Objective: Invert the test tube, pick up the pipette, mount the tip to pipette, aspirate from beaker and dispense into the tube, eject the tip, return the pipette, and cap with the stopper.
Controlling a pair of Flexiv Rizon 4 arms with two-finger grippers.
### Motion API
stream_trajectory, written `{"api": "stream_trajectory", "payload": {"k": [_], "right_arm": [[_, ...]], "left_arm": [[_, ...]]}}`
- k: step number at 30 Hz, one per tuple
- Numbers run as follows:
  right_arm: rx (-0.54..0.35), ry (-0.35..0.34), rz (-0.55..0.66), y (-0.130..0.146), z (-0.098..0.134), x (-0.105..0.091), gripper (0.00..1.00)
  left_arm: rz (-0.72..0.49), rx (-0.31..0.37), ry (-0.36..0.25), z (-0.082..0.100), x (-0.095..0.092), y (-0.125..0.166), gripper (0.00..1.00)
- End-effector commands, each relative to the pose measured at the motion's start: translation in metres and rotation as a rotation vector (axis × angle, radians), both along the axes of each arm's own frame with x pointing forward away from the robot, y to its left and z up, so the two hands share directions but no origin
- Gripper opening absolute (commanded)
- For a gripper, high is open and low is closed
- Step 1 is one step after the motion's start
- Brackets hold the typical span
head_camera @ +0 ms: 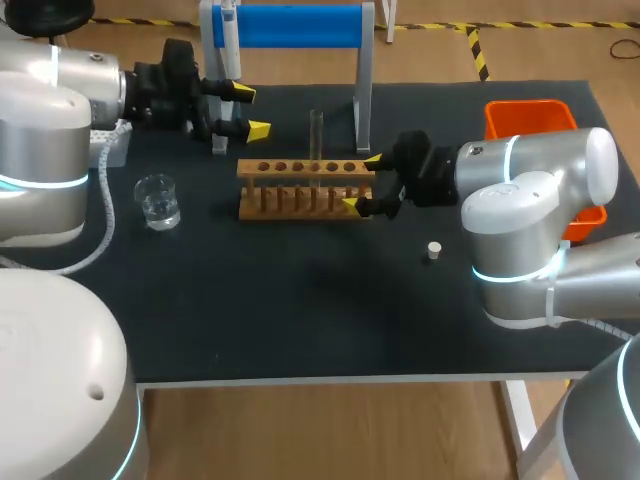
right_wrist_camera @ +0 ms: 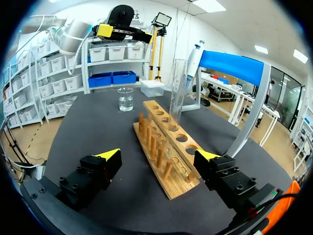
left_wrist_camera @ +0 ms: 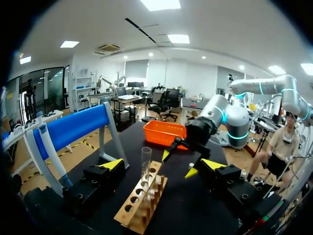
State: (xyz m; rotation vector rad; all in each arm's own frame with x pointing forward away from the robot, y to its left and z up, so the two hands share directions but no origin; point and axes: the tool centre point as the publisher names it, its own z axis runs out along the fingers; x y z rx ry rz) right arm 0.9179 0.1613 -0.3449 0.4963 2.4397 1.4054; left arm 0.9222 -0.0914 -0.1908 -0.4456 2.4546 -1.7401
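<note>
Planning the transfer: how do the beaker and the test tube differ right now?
The beaker is short and wide; the test tube is tall and narrow. The beaker stands on the table, the test tube in the wooden rack. Both are clear and upright.

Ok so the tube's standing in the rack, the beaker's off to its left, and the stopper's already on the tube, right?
Not quite: the stopper isn't on the tube. The head view shows it lying on the table, right of the rack. The rest holds: the tube stands in the rack, with the beaker to its left.
</note>
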Motion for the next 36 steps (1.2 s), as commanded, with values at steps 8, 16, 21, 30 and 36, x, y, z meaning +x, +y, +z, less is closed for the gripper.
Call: {"api": "stream_trajectory", "payload": {"k": [8, 16, 21, 30, 36], "right_arm": [[0.001, 0.0, 0.001, 0.0, 0.0, 0.0, 1.0], [0.001, 0.0, 0.001, 0.0, 0.0, 0.0, 1.0], [0.001, 0.0, 0.001, 0.0, 0.0, 0.0, 1.0], [0.001, 0.0, 0.001, 0.0, 0.0, 0.0, 1.0], [0.001, 0.0, 0.001, 0.0, 0.0, 0.0, 1.0]], "left_arm": [[0.176, 0.063, 0.003, -0.004, 0.007, 0.079, 1.0], [0.358, 0.1, 0.035, -0.02, 0.009, 0.16, 1.0], [0.489, 0.114, 0.056, -0.037, 0.007, 0.207, 1.0], [0.69, 0.13, 0.103, -0.065, 0.0, 0.275, 1.0], [0.778, 0.177, 0.117, -0.07, -0.002, 0.306, 1.0]]}}
